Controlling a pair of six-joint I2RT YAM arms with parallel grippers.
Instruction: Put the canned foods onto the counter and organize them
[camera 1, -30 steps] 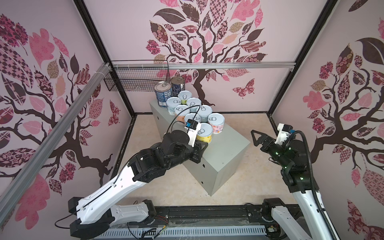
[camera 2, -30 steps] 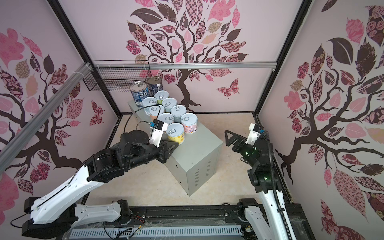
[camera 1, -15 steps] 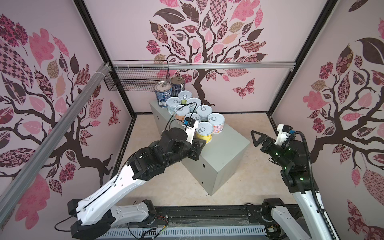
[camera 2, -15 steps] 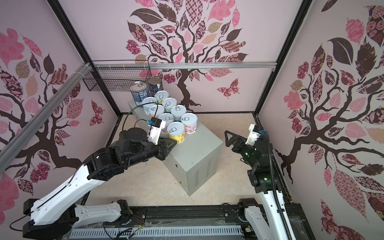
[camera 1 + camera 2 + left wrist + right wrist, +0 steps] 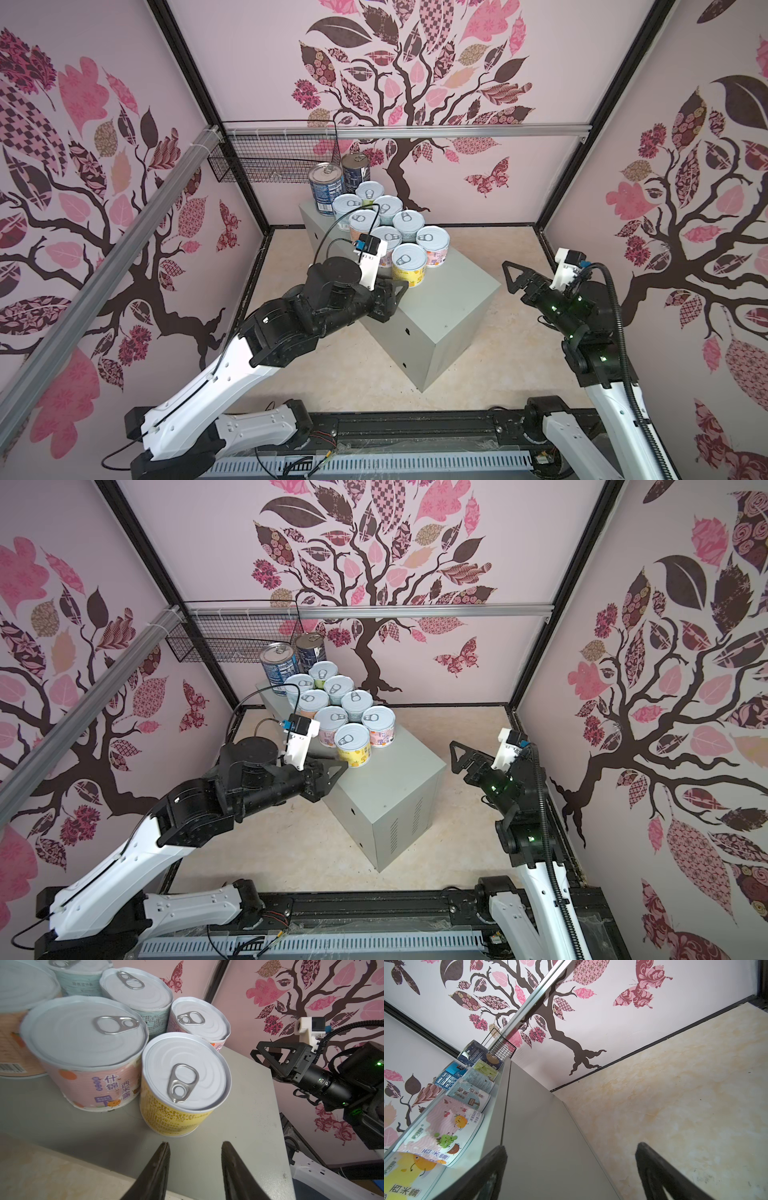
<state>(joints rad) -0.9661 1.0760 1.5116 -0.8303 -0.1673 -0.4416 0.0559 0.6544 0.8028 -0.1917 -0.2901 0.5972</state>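
Short yellow-labelled, white-lidded can [image 5: 185,1076] stands on the grey-green metal counter [image 5: 245,1126] just beyond the left gripper's [image 5: 195,1144] parted, empty fingers, pink-labelled can [image 5: 83,1043] close beside it; right gripper [image 5: 571,1147] spread wide, empty.

left tool [image 5: 195,1143] is drawing back from the yellow can with jaws slightly parted, gripping nothing; right tool [image 5: 572,1145] is hovering aside, jaws spread wide, empty.

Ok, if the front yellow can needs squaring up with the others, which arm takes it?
Left, most likely. The left pincer sits close to the yellow can, over the counter, jaws apart and empty. The right pincer hangs open beside the counter, over the floor, farther from that can.
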